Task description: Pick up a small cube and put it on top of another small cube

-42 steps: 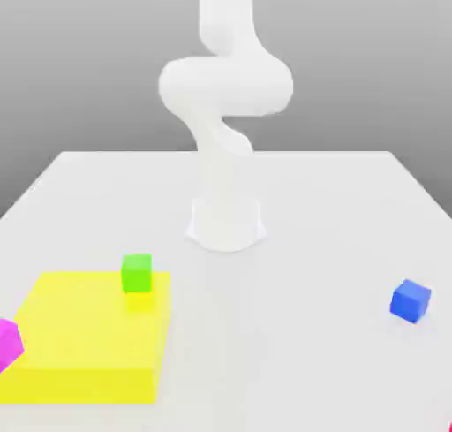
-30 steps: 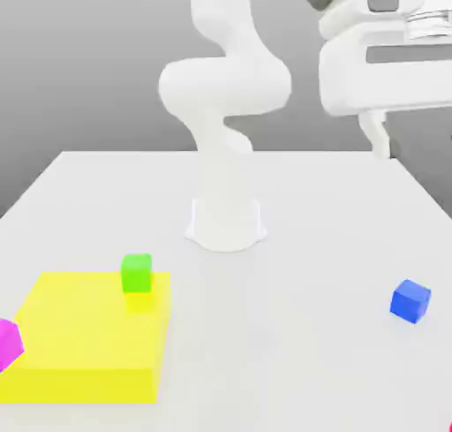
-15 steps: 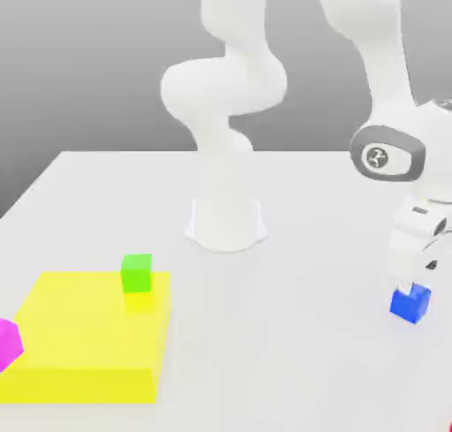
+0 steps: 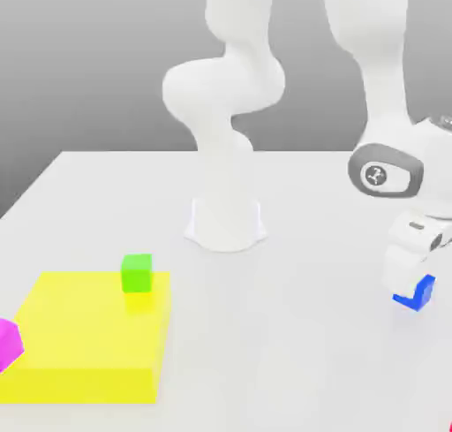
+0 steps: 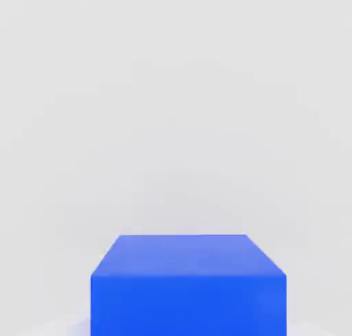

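Tabletop point(image 4: 291, 351) spreads wide under everything, leaving me room to swing the arm point(image 4: 225, 86) from its base near the centre of the exterior view. Toward that view's seven to eight o'clock lies the flat yellow block point(image 4: 79, 333), broad enough to get in my way, so I would carry high past it. At four o'clock is my tool point(image 4: 409, 289), clamped on the blue cube point(image 5: 189, 306). In the hand view white fingertips flank the cube on opposite sides and its top face looks square to me, which should keep it from twisting and help it land flat. I can't tell whether it is clear of the tabletop; lifting straight up is what I judge comes next. The magenta cube point(image 4: 9, 344), my intended base, is at eight o'clock on the very edge of the exterior view, partly cut off, so lining up there could be tricky. The green cube point(image 4: 137, 273), also toward eight o'clock but nearer the centre, sits by the yellow block's far edge; I would route around it, since a bump could knock it away.
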`<act>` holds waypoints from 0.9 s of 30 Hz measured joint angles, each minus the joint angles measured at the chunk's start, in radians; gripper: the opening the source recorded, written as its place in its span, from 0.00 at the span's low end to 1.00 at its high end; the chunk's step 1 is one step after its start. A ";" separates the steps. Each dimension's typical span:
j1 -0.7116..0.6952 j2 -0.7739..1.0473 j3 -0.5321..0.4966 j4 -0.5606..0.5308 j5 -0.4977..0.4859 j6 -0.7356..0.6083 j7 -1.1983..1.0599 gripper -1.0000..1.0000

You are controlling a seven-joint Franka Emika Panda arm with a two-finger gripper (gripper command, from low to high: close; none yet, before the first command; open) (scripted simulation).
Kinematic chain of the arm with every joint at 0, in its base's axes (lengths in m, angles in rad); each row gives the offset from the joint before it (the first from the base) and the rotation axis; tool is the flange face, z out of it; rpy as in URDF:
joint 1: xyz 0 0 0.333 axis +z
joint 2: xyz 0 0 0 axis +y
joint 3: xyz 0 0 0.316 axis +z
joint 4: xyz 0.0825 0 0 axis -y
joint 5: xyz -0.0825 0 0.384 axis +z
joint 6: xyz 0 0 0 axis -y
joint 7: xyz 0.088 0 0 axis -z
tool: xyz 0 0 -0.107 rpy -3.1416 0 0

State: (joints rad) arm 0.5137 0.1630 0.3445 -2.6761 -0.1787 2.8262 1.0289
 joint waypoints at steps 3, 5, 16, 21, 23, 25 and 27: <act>-0.098 -0.025 -0.064 0.044 0.055 -0.068 -0.083 0.00; -0.174 -0.028 -0.124 0.084 0.079 -0.111 -0.136 0.00; -0.542 -0.056 -0.407 0.242 0.168 -0.294 -0.364 0.00; -0.756 -0.071 -0.524 0.309 0.199 -0.374 -0.463 0.00; -0.829 -0.028 -0.564 0.357 0.228 -0.379 -0.515 0.00; -0.871 0.054 -0.580 0.388 0.268 -0.331 -0.564 1.00; -0.871 0.054 -0.580 0.388 0.268 -0.331 -0.564 1.00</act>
State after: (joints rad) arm -0.3576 0.2165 -0.2355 -2.2877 0.0893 2.4954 0.4645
